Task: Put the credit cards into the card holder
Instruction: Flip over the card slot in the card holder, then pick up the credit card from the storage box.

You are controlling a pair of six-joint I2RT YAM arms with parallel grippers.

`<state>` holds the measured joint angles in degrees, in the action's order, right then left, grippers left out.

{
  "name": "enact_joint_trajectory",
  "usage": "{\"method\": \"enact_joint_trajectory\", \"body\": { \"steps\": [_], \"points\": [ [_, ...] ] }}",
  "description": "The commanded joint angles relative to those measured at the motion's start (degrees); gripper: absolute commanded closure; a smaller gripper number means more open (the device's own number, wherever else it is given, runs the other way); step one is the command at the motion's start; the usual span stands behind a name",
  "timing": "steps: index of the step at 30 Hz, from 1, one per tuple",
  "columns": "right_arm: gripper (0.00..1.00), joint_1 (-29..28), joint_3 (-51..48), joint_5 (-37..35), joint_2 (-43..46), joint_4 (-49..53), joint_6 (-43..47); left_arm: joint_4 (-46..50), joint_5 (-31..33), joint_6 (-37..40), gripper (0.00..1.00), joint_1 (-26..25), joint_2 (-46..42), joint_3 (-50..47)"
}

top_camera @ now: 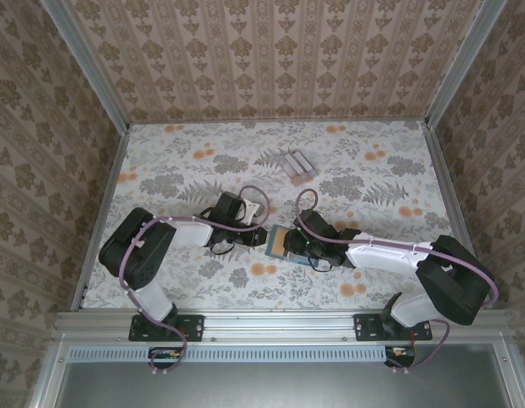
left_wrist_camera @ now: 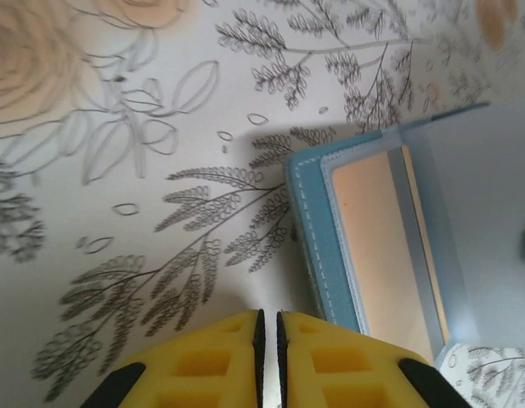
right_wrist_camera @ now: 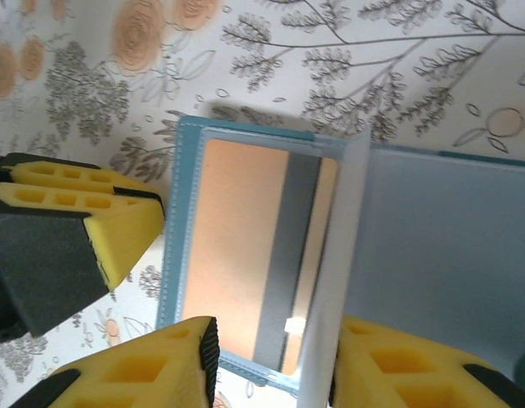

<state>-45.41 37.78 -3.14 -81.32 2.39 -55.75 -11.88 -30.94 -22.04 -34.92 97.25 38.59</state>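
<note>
The floral-printed tabletop is being enclosed on three sides by walls papered in brown damask.

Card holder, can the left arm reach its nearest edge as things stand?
Probably yes. The left fingers, shut, sit close beside the card holder with only bare table between; the right fingers straddle its clear flap, away from that edge.

My left gripper, fingers pressed together, stands just beside the edge of the open card holder. My right gripper straddles its clear flap, so almost no room is between them. The card stand is well apart behind. The table lies free on both sides.
</note>
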Motion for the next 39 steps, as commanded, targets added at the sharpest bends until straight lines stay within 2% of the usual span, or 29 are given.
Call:
{"method": "enact_joint_trajectory", "body": {
  "steps": [1,6,11,17,20,24,28,35,39],
  "points": [
    [0.59,-0.11,-0.95,1.25,0.46,-4.74,-0.09,-5.34,-2.58,-5.21,0.84,4.14,-1.08,-4.28],
    [0.58,-0.08,-0.22,4.87,-4.88,-11.46,-1.13,-10.28,-2.90,-8.42,0.82,8.36,-3.30,-8.27],
    [0.53,-0.19,2.43,6.24,-9.33,-12.53,-0.54,-9.08,0.81,-7.49,0.79,10.99,-7.46,-10.14],
    [0.52,-0.06,5.50,7.54,-12.13,-12.31,0.85,-8.74,2.92,-7.42,0.77,12.80,-10.12,-11.67],
    [0.50,0.02,7.79,5.85,-10.12,-8.21,3.51,-8.67,2.45,-7.75,0.76,13.10,-10.21,-11.61],
    [0.47,0.43,12.68,-0.79,-6.33,2.24,9.00,-9.71,2.26,-8.05,0.76,12.93,-10.12,-12.07],
    [0.42,3.45,18.26,-4.52,-4.85,8.58,15.97,-8.18,2.55,-6.82,0.74,12.86,-10.42,-11.52],
    [0.36,12.12,30.31,-4.73,-8.42,17.21,32.48,-6.06,3.87,-4.94,0.71,12.47,-12.12,-10.99],
    [0.29,16.29,38.81,-5.49,-14.89,21.99,39.15,-5.74,5.84,-4.08,0.70,10.82,-12.42,-10.92]
  ]
}}
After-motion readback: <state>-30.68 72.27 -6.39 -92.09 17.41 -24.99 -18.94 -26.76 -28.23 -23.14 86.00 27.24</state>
